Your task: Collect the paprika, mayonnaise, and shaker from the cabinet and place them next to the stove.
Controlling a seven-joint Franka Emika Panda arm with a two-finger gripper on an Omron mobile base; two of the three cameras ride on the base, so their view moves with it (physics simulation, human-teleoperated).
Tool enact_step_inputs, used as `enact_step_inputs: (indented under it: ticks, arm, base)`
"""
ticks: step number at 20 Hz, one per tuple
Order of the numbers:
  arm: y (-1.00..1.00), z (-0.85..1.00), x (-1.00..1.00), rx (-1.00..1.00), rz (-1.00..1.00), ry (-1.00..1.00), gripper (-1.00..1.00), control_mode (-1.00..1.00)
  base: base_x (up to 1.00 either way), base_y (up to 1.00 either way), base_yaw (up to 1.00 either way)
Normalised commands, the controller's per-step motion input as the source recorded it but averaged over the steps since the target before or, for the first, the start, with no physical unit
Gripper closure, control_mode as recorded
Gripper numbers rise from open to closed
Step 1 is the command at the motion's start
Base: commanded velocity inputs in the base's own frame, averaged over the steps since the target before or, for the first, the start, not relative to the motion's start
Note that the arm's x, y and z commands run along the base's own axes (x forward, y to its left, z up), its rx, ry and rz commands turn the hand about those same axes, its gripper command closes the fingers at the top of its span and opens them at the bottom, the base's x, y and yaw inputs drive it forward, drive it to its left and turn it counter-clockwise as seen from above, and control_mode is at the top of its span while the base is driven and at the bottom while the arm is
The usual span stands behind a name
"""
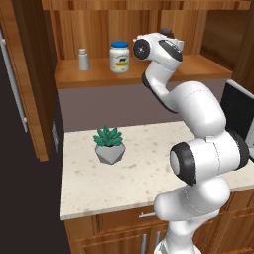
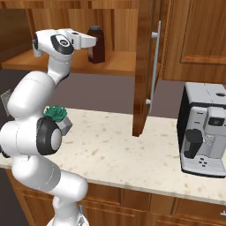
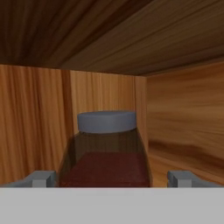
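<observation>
Inside the open wooden cabinet [image 1: 208, 67], the paprika [image 3: 107, 148], a dark red-brown bottle with a greyish cap, stands right ahead of my gripper [image 3: 111, 179]. The gripper is open, one fingertip on each side of the bottle's upper body and nothing held. In the right base view the gripper [image 2: 92, 42] sits level with the paprika [image 2: 96, 44], just to its left on the shelf. The mayonnaise [image 1: 119, 56], a white jar with a blue lid, and the small pale shaker [image 1: 83, 59] stand further left on the same shelf. The stove is out of view.
The cabinet door [image 2: 143, 66] with its silver bar handle [image 2: 154, 66] hangs open over the speckled counter [image 1: 149, 168]. A succulent in a grey pot [image 1: 109, 144] sits on the counter below the shelf. A coffee machine [image 2: 205, 132] stands at the right.
</observation>
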Motion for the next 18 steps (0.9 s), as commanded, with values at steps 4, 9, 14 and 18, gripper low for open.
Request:
enact_step_inputs:
  ticks: [4,9,14,18]
  arm:
    - [0.0,0.0,0.0,0.0,0.0,0.0,-1.0,-1.0]
    - [0.05,0.0,0.0,0.0,0.01,0.0,-1.0,-1.0]
    - [0.07,0.0,0.0,0.0,0.02,0.0,-1.0,-1.0]
    - [0.0,0.0,0.06,0.02,0.0,0.0,-1.0,-1.0]
  base:
    - [0.0,0.0,0.0]
    - [0.0,0.0,0.0]
    - [0.0,0.0,0.0]
    - [0.0,0.0,0.0]
